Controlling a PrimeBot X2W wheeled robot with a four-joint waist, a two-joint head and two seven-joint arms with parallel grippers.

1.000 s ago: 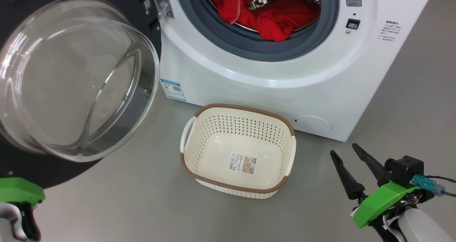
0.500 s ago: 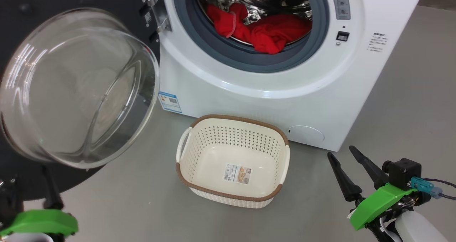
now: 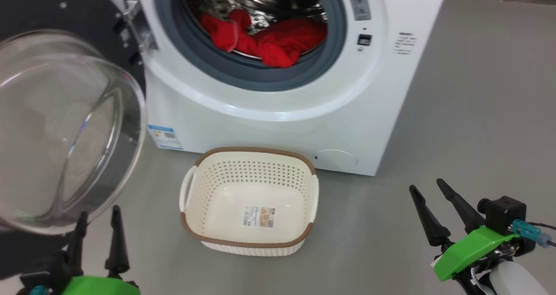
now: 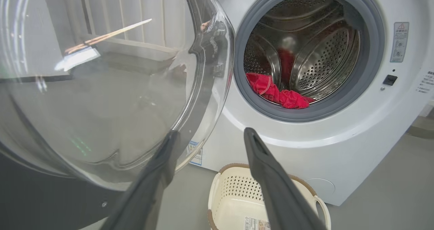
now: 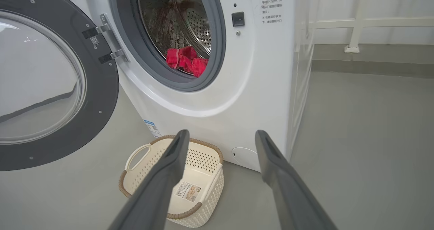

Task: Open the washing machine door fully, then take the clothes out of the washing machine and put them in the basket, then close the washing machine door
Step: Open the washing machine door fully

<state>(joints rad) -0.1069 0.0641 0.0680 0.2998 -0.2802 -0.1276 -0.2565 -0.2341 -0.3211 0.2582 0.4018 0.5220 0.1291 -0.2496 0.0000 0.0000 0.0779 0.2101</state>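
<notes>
The white washing machine stands with its door swung wide to the left, black rim and clear glass bowl facing me. Red clothes lie at the front of the steel drum, also seen as red clothes and red clothes. The cream basket sits hollow on the floor before the machine. My left gripper is open just below the door's glass, holding nothing. My right gripper is open at the lower right, well away from the basket.
Grey floor spreads to the right of the machine. A white railing and wall stand behind it. The door's glass bowl bulges close to my left fingers.
My left gripper has opened and moved into the head view below the door. The camera has turned, shifting machine and basket leftward in the picture. The right gripper stays open.
</notes>
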